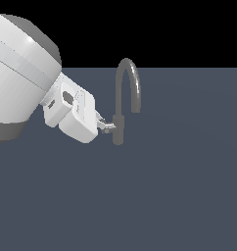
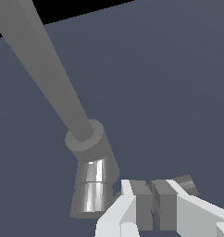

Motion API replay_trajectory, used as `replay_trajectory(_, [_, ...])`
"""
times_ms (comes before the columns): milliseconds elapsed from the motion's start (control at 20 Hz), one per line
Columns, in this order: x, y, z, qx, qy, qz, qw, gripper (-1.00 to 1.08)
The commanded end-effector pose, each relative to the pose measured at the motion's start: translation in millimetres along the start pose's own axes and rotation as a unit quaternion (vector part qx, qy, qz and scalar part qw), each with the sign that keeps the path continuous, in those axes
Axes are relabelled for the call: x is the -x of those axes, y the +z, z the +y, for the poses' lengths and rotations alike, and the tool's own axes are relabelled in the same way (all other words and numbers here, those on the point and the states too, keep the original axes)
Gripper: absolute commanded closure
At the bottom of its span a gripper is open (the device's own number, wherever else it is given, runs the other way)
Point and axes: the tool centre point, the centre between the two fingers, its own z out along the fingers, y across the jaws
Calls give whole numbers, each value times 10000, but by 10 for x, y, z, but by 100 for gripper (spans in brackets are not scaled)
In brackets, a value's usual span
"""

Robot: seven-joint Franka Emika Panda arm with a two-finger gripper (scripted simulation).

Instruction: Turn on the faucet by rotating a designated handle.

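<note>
Fingertips of the gripper (image 2: 152, 203) sit closest to the wrist camera, drawn almost together, only a thin slit between the pads; whether they pinch the handle (image 2: 187, 183) cannot be told. Handle's flat grey end shows just beyond them, beside the shiny stub (image 2: 91, 189). Faucet (image 1: 121, 105) stands mid-floor (image 1: 164, 196), gripper at its body on the exterior view's left. Judged step: contact at the lever. Next: sweep around the stub axis.

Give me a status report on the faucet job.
Gripper nearly shut, at the handle. Faucet upright on the floor. Nothing in the way.
</note>
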Motion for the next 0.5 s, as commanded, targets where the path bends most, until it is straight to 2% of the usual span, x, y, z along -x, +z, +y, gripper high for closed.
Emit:
replay_trajectory(0, [50,128,151,90,-24,39,9999,108])
replay_trajectory(250, [147,267,318,134,-29,57,9999,108])
replay_trajectory(300, [147,267,318,134,-29,57,9999,108])
replay_trajectory(350, [175,157,186,7,-322,-12,9995,108])
replay_trajectory(450, [209,204,198,21,-294,-5,9996,108])
